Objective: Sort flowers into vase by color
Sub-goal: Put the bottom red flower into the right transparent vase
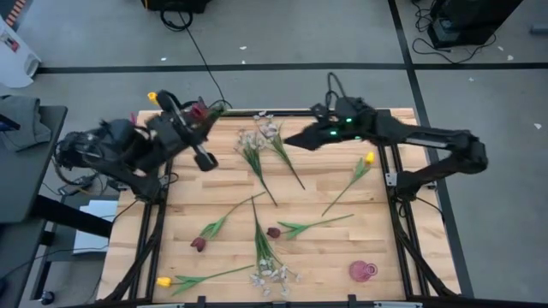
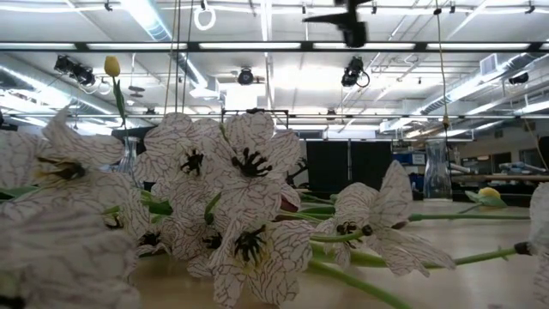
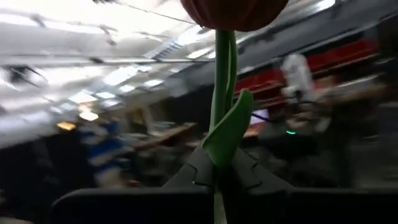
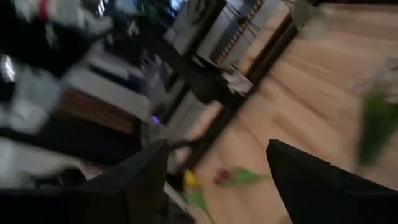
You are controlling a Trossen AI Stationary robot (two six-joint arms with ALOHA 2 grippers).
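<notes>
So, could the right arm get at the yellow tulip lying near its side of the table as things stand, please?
Probably yes: the right end effector is open and empty, and the yellow tulip lies alone on bare wood beside that arm.

Wooden table [image 1: 342, 248]; scattered flowers [image 1: 257, 162]

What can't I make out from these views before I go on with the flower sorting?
- Low view: white veined blossoms fill the foreground and hide most of the wooden table.
- Left wrist view: dark red tulip is cut off by the top edge; the background is blurred.
- Right wrist view: motion blur; the open right gripper shows, but the flowers beyond are smears.
- High view: left gripper shows with a red tulip, but just where it grips the stem is too small to judge.
</notes>
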